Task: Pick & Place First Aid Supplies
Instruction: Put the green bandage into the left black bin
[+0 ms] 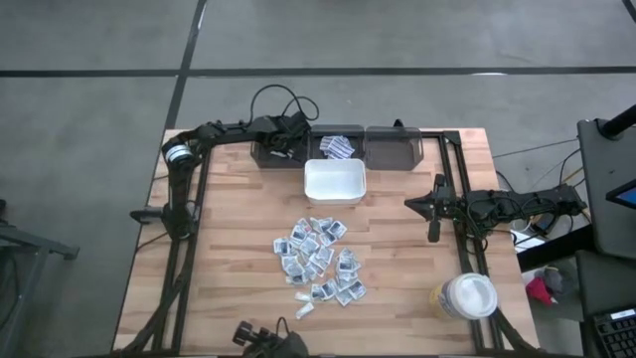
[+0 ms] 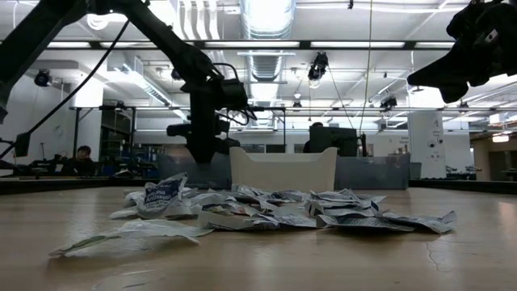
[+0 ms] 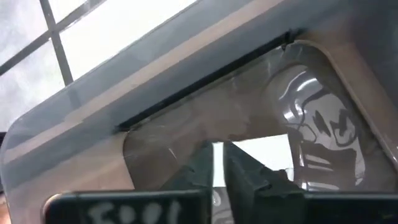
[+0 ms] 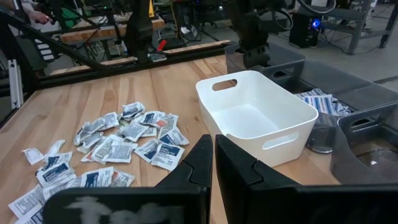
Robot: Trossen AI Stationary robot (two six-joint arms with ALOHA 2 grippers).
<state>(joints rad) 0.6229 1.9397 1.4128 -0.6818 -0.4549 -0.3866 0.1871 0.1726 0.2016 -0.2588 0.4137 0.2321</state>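
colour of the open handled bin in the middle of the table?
White, plain, no print: the bin shows best in the right wrist view, beside the dark grey bins.

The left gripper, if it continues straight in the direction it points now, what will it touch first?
Most likely the floor of the dark grey bin: the left gripper points down into it, with the bin wall close around. How near the floor lies is unclear.

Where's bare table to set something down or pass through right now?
Bare wood lies between the sachet pile and the table's left edge, and between the pile and the right gripper. Crowded: the far edge, with grey bins, white bin and left gripper.
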